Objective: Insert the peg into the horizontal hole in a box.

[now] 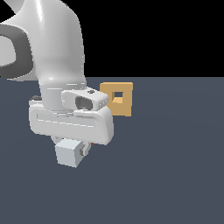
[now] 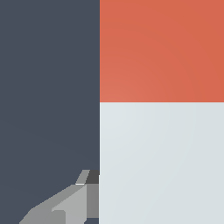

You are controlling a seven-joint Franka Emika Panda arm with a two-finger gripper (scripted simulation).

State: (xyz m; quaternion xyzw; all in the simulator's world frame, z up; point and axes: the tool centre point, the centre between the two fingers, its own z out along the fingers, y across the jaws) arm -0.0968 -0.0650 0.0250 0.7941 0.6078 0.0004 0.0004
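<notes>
Exterior view: my arm is filling the upper left, and my gripper (image 1: 75, 151) is hanging low over a dark grey floor (image 1: 175, 175). Under the hand, the peg (image 1: 68, 153) is showing as a pale grey-white block end facing the camera, with only a speck of its red end peeking out behind. The box (image 1: 117, 99), tan with a square hole (image 1: 117, 95) in its face, is standing on the floor farther back, toward this view's right, well apart from the peg.

In the wrist view, the peg (image 2: 162, 162) is looming very close, red section adjoining white section, and one finger (image 2: 72, 201) is pressing right against the white side. The other finger is hidden, so my fingers are looking narrowed onto the peg, though I cannot tell how firm the hold is.

My guess at the risks: gripping off-centre could be letting the peg tilt, and a tilted or misaimed red end would be jamming against the box face instead of entering the hole.
</notes>
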